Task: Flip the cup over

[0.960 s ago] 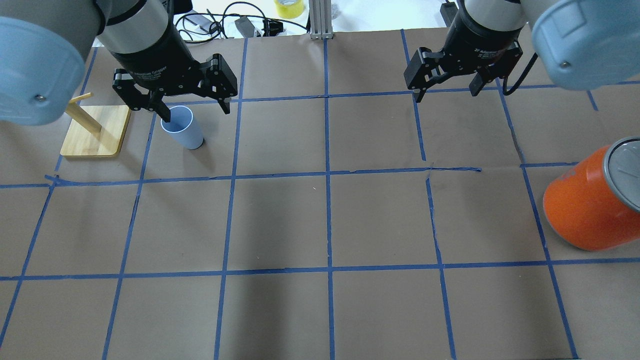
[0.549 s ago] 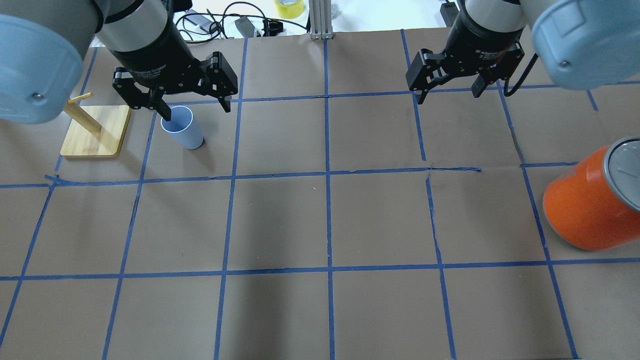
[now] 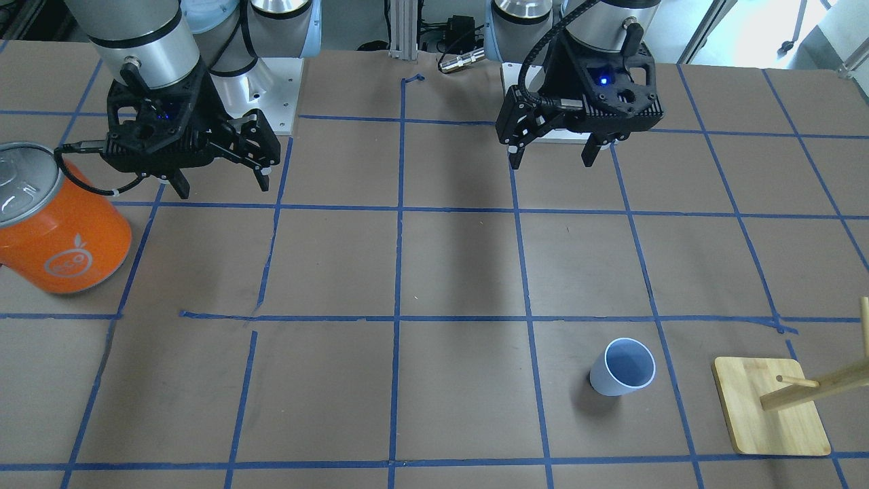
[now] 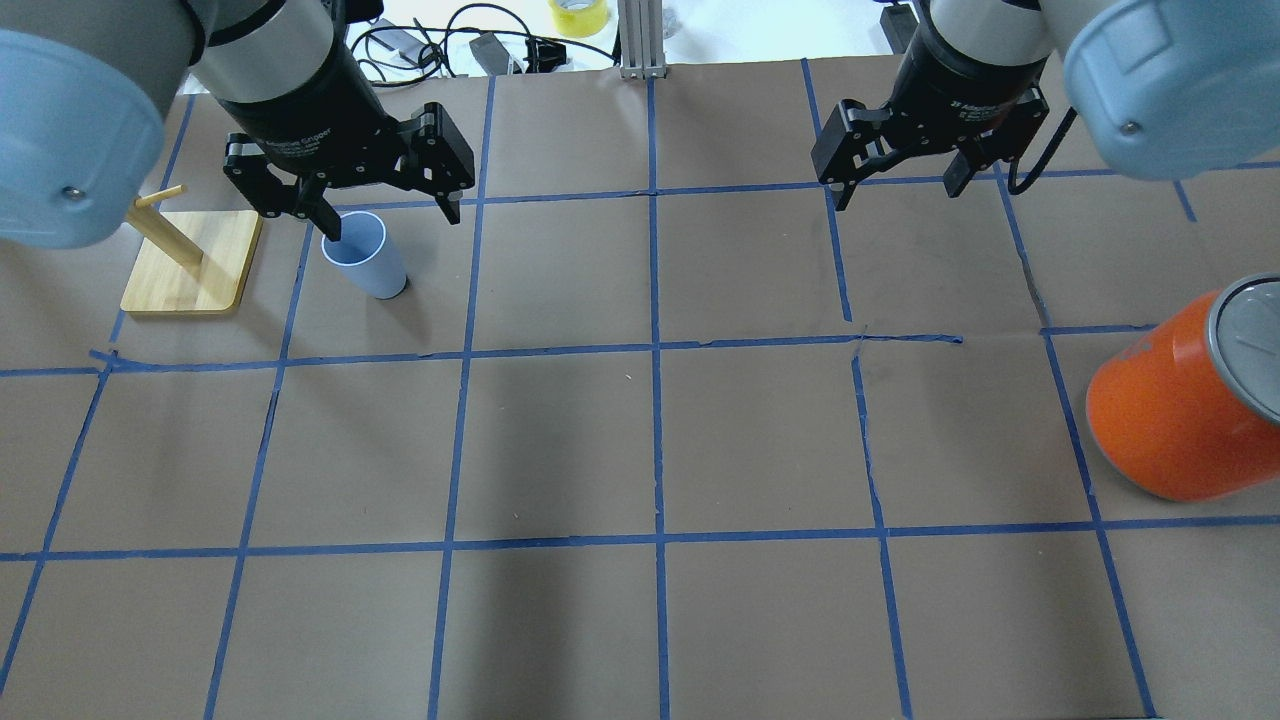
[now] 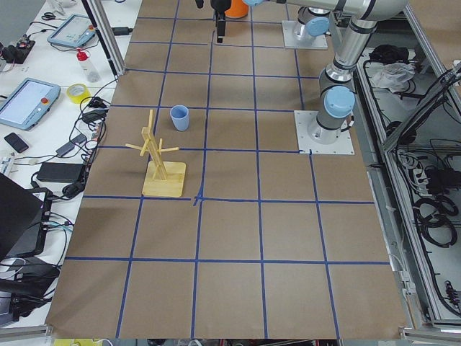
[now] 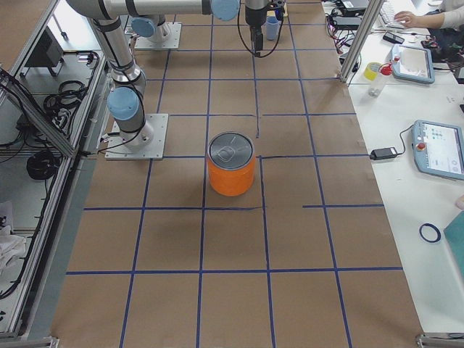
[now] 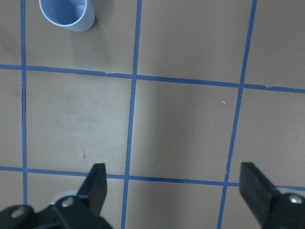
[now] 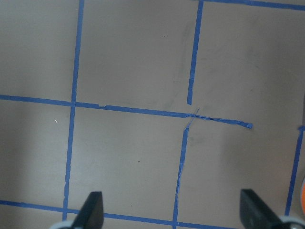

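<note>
The cup [image 4: 365, 255] is a small pale blue tumbler standing upright, mouth up, on the brown paper; it also shows in the front view [image 3: 622, 367], the left side view [image 5: 179, 117] and the top left of the left wrist view [image 7: 66, 13]. My left gripper [image 4: 392, 222] [image 3: 551, 161] hangs open and empty well above the table, back from the cup; its fingers [image 7: 97, 183] frame bare paper. My right gripper [image 4: 896, 193] is open and empty, high over the other half of the table [image 3: 223, 187].
A large orange can with a silver lid [image 4: 1170, 410] stands at the right edge, near my right arm [image 3: 61, 231]. A wooden peg stand on a bamboo base [image 4: 190, 260] stands just left of the cup [image 3: 767, 407]. Cables and devices lie beyond the far edge.
Neither gripper has moved in the overhead view. The cup, can and stand have not moved.
</note>
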Robot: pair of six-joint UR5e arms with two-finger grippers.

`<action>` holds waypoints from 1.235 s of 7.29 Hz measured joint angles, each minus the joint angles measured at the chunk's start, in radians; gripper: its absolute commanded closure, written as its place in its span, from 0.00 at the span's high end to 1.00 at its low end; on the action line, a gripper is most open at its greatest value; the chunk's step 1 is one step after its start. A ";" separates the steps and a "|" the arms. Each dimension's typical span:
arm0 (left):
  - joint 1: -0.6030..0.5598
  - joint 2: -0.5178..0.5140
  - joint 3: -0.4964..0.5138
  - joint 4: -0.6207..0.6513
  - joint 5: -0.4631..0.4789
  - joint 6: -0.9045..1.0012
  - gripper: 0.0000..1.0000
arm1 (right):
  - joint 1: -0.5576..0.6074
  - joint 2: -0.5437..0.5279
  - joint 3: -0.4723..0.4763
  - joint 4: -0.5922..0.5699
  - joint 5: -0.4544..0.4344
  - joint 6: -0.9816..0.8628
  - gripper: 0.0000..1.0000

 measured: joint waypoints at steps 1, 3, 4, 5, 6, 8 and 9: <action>0.000 -0.001 0.000 0.001 0.001 0.001 1.00 | -0.001 0.000 0.000 -0.001 0.000 0.000 1.00; 0.000 0.000 0.000 0.001 0.010 0.003 1.00 | 0.000 0.000 0.000 -0.008 0.000 0.000 1.00; 0.001 0.001 0.000 0.001 0.013 0.004 1.00 | -0.001 0.000 0.000 -0.010 0.000 0.001 1.00; 0.000 0.000 -0.001 0.001 0.014 0.005 1.00 | -0.001 0.001 0.001 -0.012 0.000 0.001 1.00; 0.000 -0.001 -0.001 0.001 0.015 0.005 1.00 | -0.002 0.002 0.001 -0.016 0.000 0.005 1.00; 0.000 -0.001 -0.002 0.001 0.015 0.005 1.00 | -0.002 0.002 0.001 -0.019 -0.001 0.017 1.00; -0.001 0.000 -0.004 0.001 0.016 0.005 1.00 | -0.002 0.002 0.001 -0.019 -0.001 0.026 1.00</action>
